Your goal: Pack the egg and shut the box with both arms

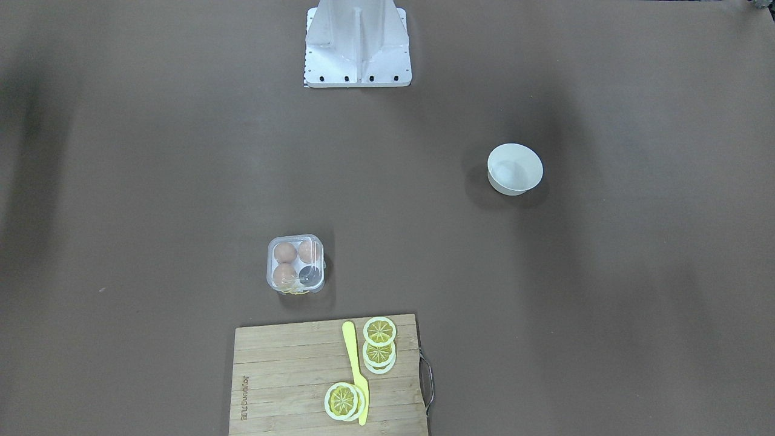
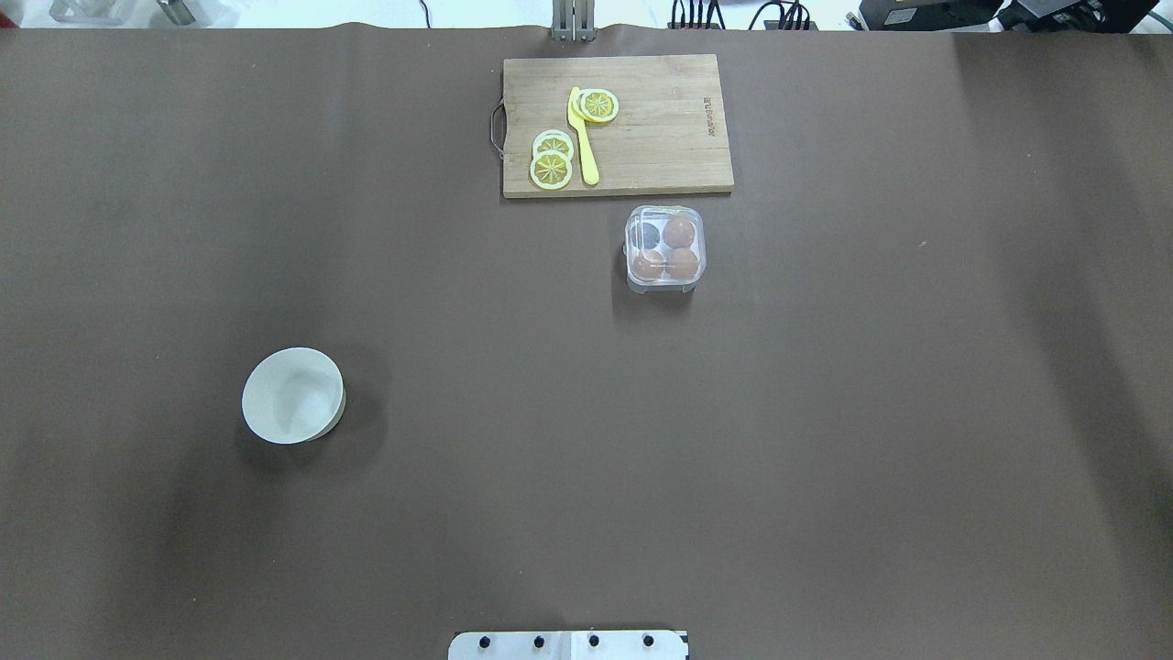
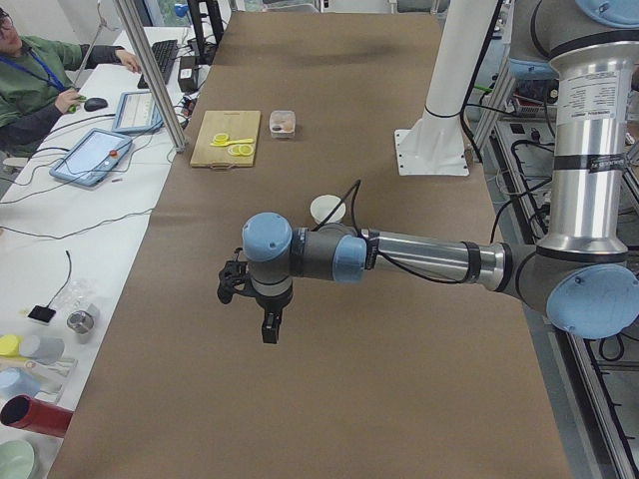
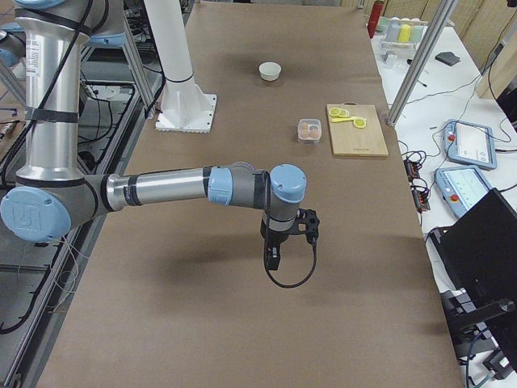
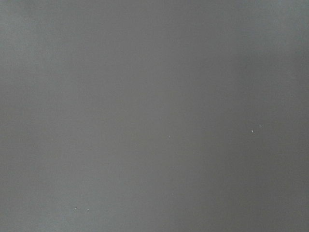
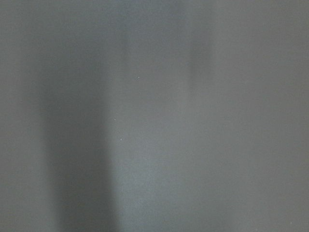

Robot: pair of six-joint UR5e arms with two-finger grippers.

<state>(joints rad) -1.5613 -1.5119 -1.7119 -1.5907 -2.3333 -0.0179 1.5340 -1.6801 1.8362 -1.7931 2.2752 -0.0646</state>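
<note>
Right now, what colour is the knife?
The knife is yellow; the front-facing view shows it best.

Cutting board [image 2: 660, 137] bears lemon slices [image 2: 551, 168], knife [image 2: 586, 151]; bowl [image 2: 293, 396] apart.

table [image 2: 825, 412]: brown cover | side desk [image 3: 60, 249]: white, cabled | frame post [image 3: 152, 70]: aluminium

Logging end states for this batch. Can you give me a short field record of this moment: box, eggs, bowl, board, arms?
box: on the table just in front of the cutting board, clear lid apparently down
eggs: three brown ones in the box, fourth cell empty
bowl: white, apart from the box on the robot's left side, looks empty
board contents: lemon slices and a yellow knife
left arm: above bare table, away from the box
right arm: likewise
fingers: state cannot be told
</note>
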